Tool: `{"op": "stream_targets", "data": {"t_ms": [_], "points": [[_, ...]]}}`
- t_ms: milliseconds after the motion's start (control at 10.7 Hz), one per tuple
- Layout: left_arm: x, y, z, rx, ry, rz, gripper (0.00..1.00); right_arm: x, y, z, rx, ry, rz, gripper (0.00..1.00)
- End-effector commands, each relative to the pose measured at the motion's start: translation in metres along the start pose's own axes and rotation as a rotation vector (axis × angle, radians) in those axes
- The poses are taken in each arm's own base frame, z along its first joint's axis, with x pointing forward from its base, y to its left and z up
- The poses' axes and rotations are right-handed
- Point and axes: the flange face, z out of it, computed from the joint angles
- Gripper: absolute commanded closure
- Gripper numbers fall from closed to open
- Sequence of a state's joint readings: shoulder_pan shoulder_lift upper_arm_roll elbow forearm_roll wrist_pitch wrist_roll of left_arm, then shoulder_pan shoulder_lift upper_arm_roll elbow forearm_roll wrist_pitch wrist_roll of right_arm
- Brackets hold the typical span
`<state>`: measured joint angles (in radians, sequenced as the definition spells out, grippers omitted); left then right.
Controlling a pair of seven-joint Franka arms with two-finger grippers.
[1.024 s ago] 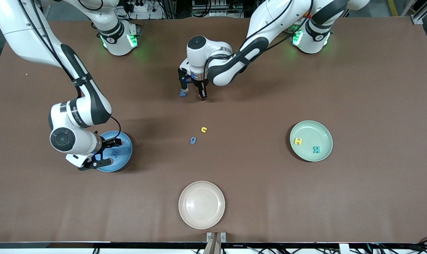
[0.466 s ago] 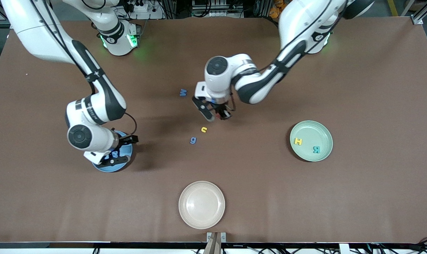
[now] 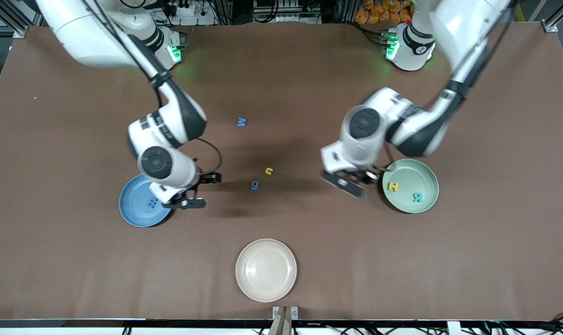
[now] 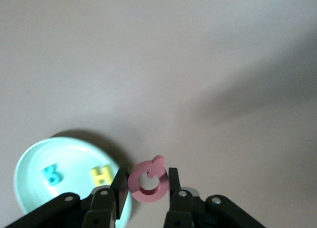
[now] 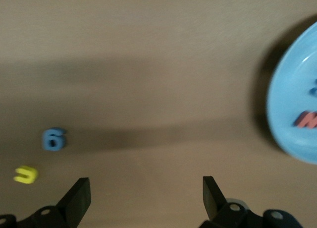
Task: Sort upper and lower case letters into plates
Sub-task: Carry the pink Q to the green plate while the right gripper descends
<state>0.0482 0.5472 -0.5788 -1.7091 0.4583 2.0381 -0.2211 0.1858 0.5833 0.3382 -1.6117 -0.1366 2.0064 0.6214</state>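
Three loose letters lie flat on the brown table (image 3: 495, 260) mid-way between the two arms: a blue M (image 3: 241, 122) farthest from the front camera, then a yellow letter (image 3: 269, 171) and a blue letter (image 3: 254, 185) just beside each other, nearer to it. None has a clear long axis.

The mint green plate (image 3: 425, 177) sits toward the left arm's end and holds a yellow H (image 3: 393, 186) and a teal letter (image 3: 417, 197), apart from each other. The blue plate (image 3: 132, 211) sits toward the right arm's end with a blue letter (image 3: 152, 202) in it; the right wrist view also shows a red letter (image 5: 308, 120) there. The cream plate (image 3: 266, 270) lies nearest the camera.

The left gripper (image 4: 145, 186) pinches a pink round letter (image 4: 148, 180) on edge between narrow jaws, over bare table just beside the mint plate's rim. The right gripper (image 5: 143, 196) stands spread wide with nothing in it, over bare table beside the blue plate's rim. Broad bare table lies between the plates.
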Motion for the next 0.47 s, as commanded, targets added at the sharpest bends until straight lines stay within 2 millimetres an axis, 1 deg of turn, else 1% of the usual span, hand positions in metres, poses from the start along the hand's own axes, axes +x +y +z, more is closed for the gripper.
{"op": "stream_targets", "data": {"t_ms": [0,93,186,279,373], "points": [[-0.023,-0.07,0.044,-0.057,-0.1,-0.107,1.0,-0.008,-0.05,0.013,0.029,0.01,0.15,0.0],[-0.027,-0.087,0.048,-0.063,-0.109,-0.133,1.0,-0.015,-0.073,0.017,0.044,0.025,0.211,0.0],[-0.028,-0.096,0.049,-0.065,-0.112,-0.147,1.0,-0.022,-0.091,0.026,0.057,0.033,0.26,0.0],[-0.034,-0.119,0.062,-0.082,-0.128,-0.183,1.0,-0.029,-0.106,0.035,0.07,0.037,0.28,0.0],[-0.038,-0.133,0.075,-0.103,-0.145,-0.202,0.76,-0.034,-0.117,0.042,0.081,0.043,0.3,0.0]]}}
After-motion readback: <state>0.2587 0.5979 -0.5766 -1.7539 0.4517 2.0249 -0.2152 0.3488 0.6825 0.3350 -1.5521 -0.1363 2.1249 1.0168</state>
